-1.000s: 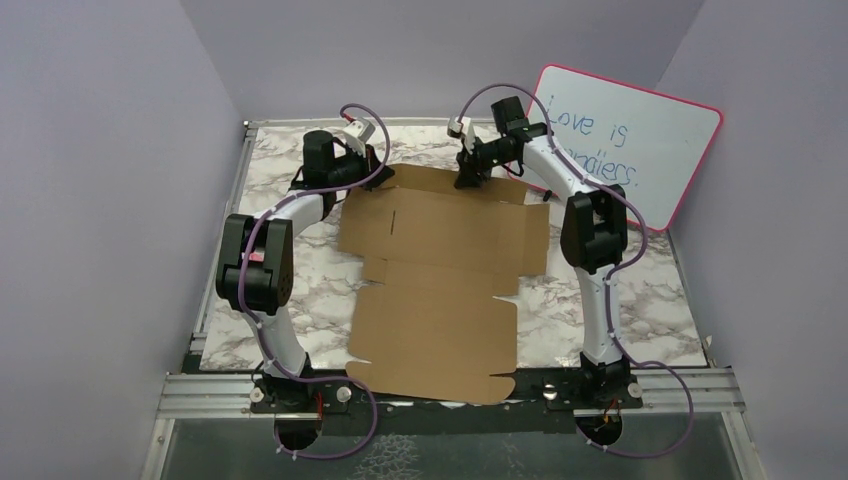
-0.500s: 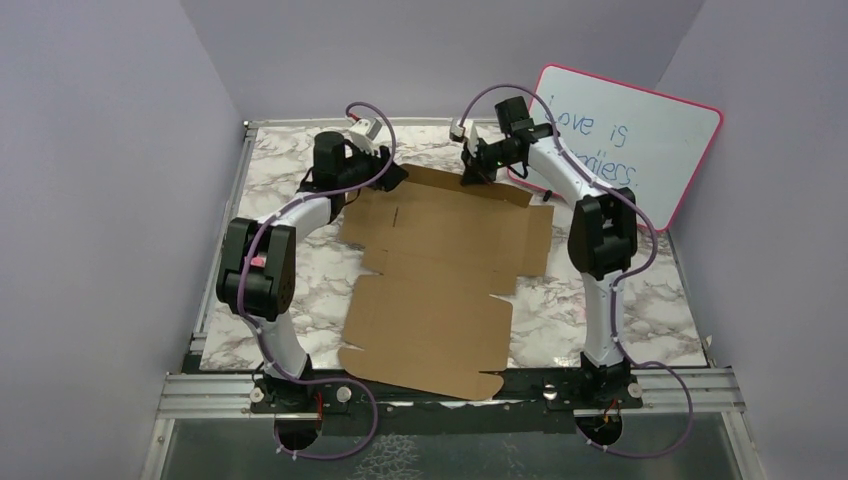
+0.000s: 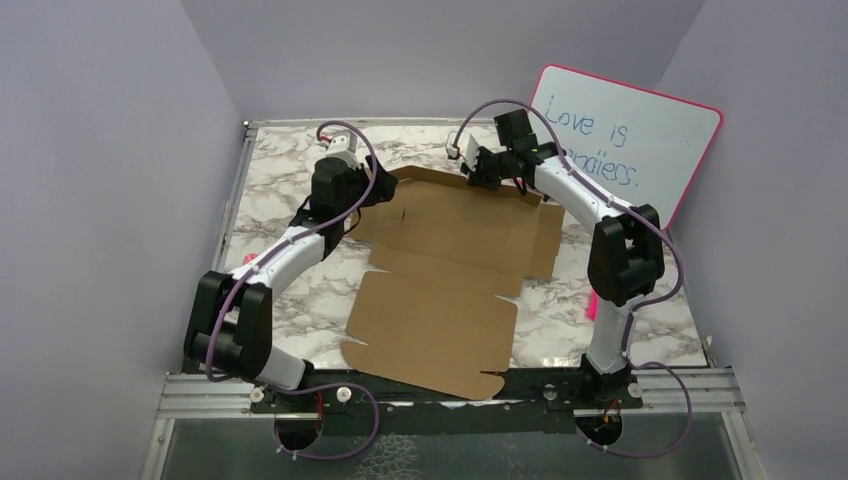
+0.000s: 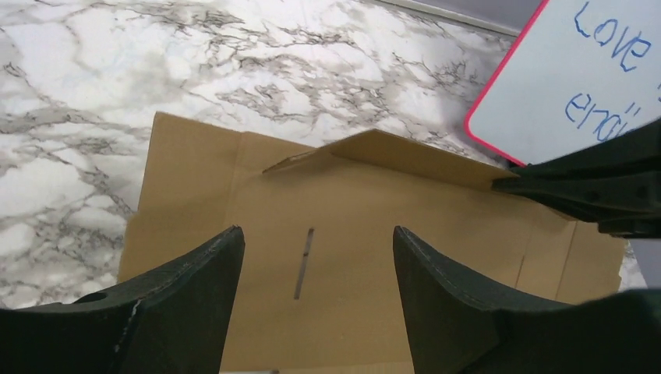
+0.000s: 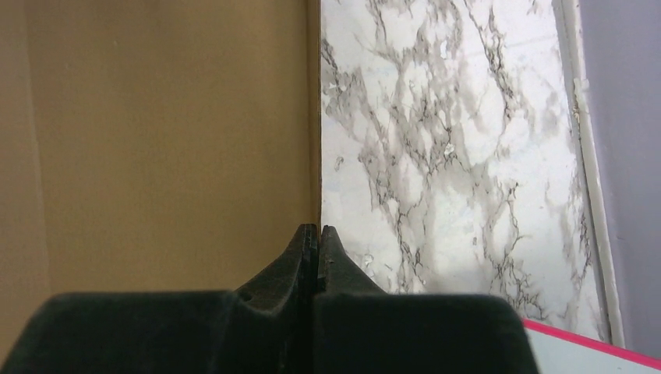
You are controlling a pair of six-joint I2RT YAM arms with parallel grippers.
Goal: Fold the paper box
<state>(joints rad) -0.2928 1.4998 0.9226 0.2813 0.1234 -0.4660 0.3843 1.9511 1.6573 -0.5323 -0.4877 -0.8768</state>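
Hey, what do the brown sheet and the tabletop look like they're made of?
The paper box looks like thin cardboard: matte, plain brown, with cut slits and crease lines. The table has a white, grey-veined marble look, possibly a printed surface; real stone can't be excluded.

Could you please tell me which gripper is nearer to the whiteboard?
Right. The right gripper pinches the paper box at its far edge, beside the whiteboard; the left gripper hangs open farther left.

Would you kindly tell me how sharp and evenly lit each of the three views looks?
Top external: soft, even light, no glare on the paper box or whiteboard, all sharp. Left wrist: marble table and cardboard crisp, dark fingers slightly soft. Right wrist: shut fingers nearly featureless black, cardboard dimmer than the bright marble.
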